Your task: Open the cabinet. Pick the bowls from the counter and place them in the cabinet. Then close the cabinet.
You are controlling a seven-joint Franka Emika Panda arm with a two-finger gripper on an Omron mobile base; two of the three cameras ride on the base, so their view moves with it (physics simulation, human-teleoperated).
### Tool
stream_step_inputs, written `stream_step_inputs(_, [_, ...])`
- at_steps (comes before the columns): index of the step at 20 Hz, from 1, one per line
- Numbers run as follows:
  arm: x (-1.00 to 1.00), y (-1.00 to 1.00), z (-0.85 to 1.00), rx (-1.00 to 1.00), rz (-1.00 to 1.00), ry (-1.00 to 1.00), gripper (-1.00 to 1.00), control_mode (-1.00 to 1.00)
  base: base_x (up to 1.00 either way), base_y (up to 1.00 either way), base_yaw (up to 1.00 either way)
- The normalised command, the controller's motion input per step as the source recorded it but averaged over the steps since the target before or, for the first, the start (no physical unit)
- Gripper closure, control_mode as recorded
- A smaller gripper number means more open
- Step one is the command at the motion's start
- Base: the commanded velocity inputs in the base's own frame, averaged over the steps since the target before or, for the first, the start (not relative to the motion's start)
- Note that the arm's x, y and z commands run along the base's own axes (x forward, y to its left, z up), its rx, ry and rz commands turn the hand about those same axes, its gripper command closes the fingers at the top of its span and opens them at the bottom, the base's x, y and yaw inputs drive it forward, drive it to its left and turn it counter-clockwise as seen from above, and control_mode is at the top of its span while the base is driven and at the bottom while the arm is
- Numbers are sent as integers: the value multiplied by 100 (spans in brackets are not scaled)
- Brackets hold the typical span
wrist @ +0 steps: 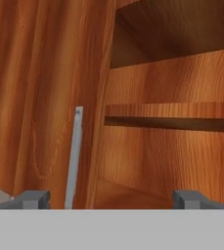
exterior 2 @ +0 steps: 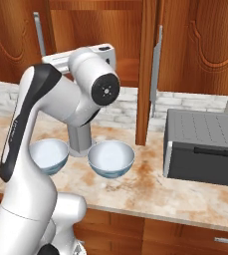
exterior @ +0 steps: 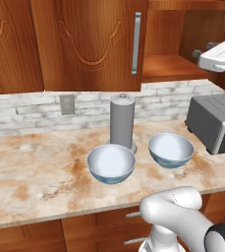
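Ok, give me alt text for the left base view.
Two glossy blue-patterned bowls sit on a mottled beige stone counter beside a grey upright cylinder. Above, the reddish-brown wooden cabinet stands open on its right side.

2 bowls (exterior: 111, 163) (exterior: 171, 149), 1 grey cylinder (exterior: 122, 121), 1 toaster (exterior: 215, 121), 1 outlet (exterior: 67, 104)

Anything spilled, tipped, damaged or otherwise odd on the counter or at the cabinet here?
Nothing stands out. Both bowls sit upright on the counter beside the grey cylinder, nothing spilled. The cabinet has one door swung open, as the task requires; its shelf looks intact.
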Motion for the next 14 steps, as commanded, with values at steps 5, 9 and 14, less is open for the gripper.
stream_step_inputs(5, [30,0,0,0,1,0,-100,-100,0,0,0])
stream_step_inputs(9, [37,1,-5,0,0,0,-100,-100,0,0,0])
stream_step_inputs(14, [38,10,-17,0,0,0,-100,-100,0,0,0])
